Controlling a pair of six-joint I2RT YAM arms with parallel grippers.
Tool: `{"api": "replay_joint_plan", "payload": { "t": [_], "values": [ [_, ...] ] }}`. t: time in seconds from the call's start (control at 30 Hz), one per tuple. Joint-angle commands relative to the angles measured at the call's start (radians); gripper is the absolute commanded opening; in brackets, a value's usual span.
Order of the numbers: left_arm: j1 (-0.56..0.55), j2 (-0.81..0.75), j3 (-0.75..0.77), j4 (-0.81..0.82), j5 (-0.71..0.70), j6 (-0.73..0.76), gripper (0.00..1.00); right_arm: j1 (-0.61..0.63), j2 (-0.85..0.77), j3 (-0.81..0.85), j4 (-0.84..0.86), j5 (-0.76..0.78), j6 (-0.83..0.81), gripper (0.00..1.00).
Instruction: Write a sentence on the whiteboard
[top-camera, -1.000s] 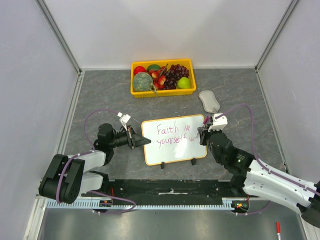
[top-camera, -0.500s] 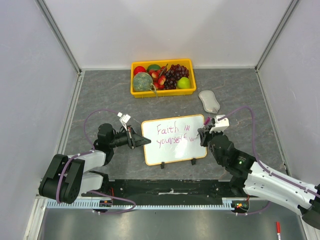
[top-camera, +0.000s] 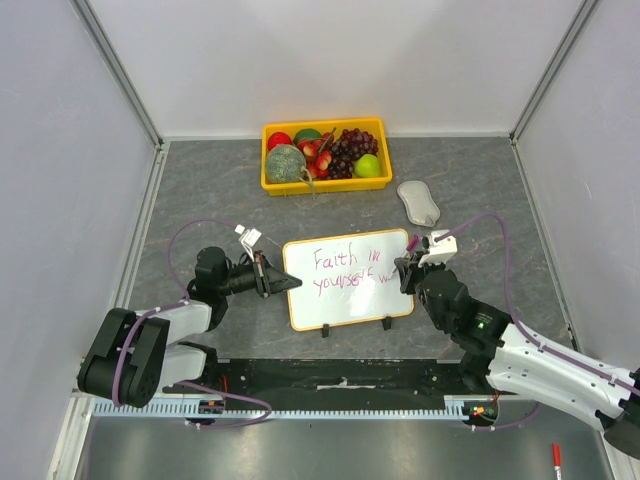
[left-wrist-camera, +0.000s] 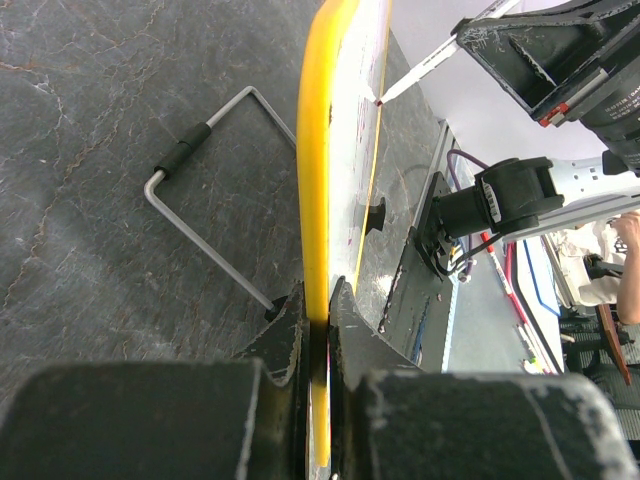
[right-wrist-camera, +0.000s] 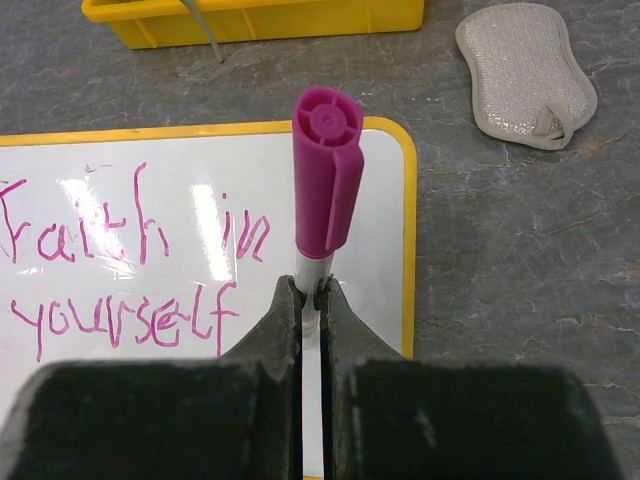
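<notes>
The whiteboard is sitting between the left gripper, clamping its left edge, and the right gripper, holding a marker over its right edge. A tray is lying behind it.

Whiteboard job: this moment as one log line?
left tool: shut on whiteboard | right tool: shut on pink marker | sentence: "Faith in yourself w"

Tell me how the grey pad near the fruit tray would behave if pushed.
The grey pad lies flat and low, so it would probably slide rather than roll or tip. Its puffy, woven-looking surface suggests it is soft and light, likely bending if lifted by one edge.
</notes>
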Motion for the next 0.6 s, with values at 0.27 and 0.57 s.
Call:
{"api": "replay_joint_plan", "payload": {
  "t": [0.27,0.57],
  "values": [
    [0.001,0.013,0.009,-0.004,-0.079,0.088,0.02,-0.006,-0.056,0.080,-0.046,0.000,-0.015,0.00],
    [0.002,0.013,0.009,-0.004,-0.076,0.088,0.02,-0.005,0.008,0.149,-0.011,0.046,-0.064,0.00]
  ]
}}
